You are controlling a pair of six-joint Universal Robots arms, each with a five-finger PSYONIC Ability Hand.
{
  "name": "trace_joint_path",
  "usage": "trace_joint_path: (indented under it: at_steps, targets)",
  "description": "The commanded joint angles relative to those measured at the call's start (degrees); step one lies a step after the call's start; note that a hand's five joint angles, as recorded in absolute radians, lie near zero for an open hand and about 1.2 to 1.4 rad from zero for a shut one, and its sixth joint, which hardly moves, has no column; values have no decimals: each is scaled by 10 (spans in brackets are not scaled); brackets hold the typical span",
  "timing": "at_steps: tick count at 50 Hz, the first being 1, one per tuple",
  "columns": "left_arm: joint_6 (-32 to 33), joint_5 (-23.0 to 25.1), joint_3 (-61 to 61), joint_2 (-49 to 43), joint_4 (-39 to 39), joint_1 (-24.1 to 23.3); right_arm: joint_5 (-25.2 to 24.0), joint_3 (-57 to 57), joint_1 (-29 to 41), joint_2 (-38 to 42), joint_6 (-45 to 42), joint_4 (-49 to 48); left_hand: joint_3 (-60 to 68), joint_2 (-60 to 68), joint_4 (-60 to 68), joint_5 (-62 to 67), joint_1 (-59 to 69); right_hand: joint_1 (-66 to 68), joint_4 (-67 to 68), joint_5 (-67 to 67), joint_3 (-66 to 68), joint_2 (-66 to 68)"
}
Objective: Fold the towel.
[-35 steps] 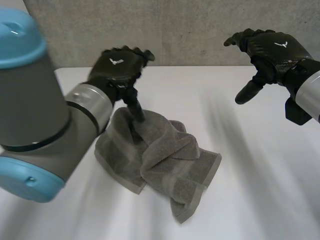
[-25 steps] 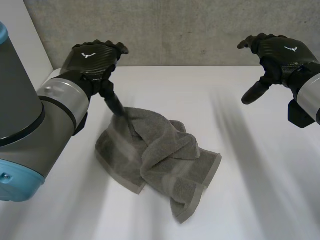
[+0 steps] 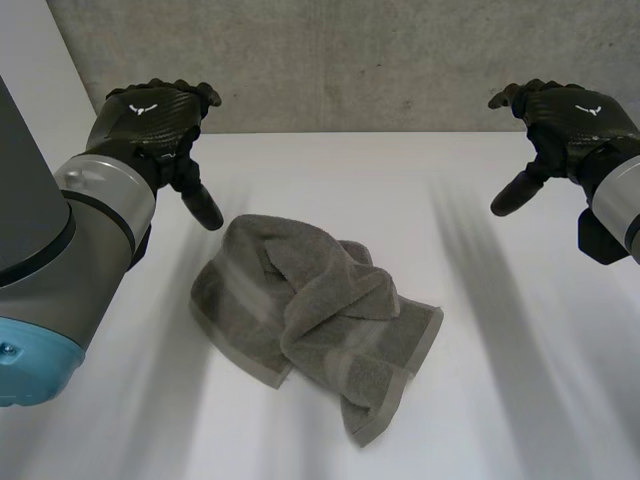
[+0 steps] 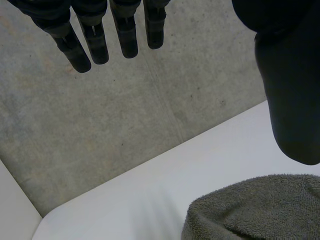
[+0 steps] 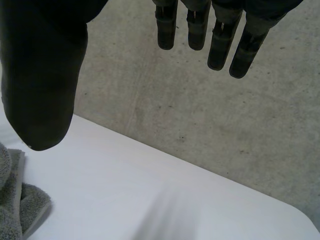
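I'm seeing the towel [image 3: 320, 320] lying crumpled mid-frame on the table [image 3: 400, 180]. The left hand [image 3: 150, 125] at upper left and the right hand [image 3: 565, 115] at upper right are hovering, fingers apart, gripping nothing.

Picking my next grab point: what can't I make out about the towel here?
Head view: the towel is bunched; its own folds hide most corners and the layers beneath.
Left wrist view: the towel runs off the frame edge near the left hand.
Right wrist view: one hem by the right hand; the rest is cut off.
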Motion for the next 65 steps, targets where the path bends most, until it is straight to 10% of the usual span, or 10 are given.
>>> trace_joint_path:
  at_steps: [1, 14, 40, 51, 58, 65]
  targets:
    - [1, 6, -29, 0, -1, 1, -64, 3, 35, -2, -62, 6, -36, -41, -43, -121, -43, -34, -45, -33, -40, -40]
    - [5, 55, -202, -13, 65, 2, -196, 170, 107, -41, -386, 37, 86, 80, 78, 1, 78, -34, -45, -33, -40, -40]
    - [17, 67, -246, -164, 204, -43, -267, 312, 153, 16, -444, -73, 91, 85, 83, 6, 83, -34, -45, -33, -40, -40]
    - [18, 62, -213, -212, 219, -46, -258, 305, 153, 87, -491, -162, 72, 66, 64, -13, 64, 252, 242, 254, 247, 246]
    - [19, 59, -192, -235, 233, -46, -154, 283, 146, 105, -445, -276, 72, 66, 64, -13, 64, 665, 654, 667, 659, 659]
    - [19, 58, -174, -246, 232, -46, -9, 251, 144, 118, -342, -304, 86, 80, 78, 1, 78, 666, 655, 667, 660, 660]
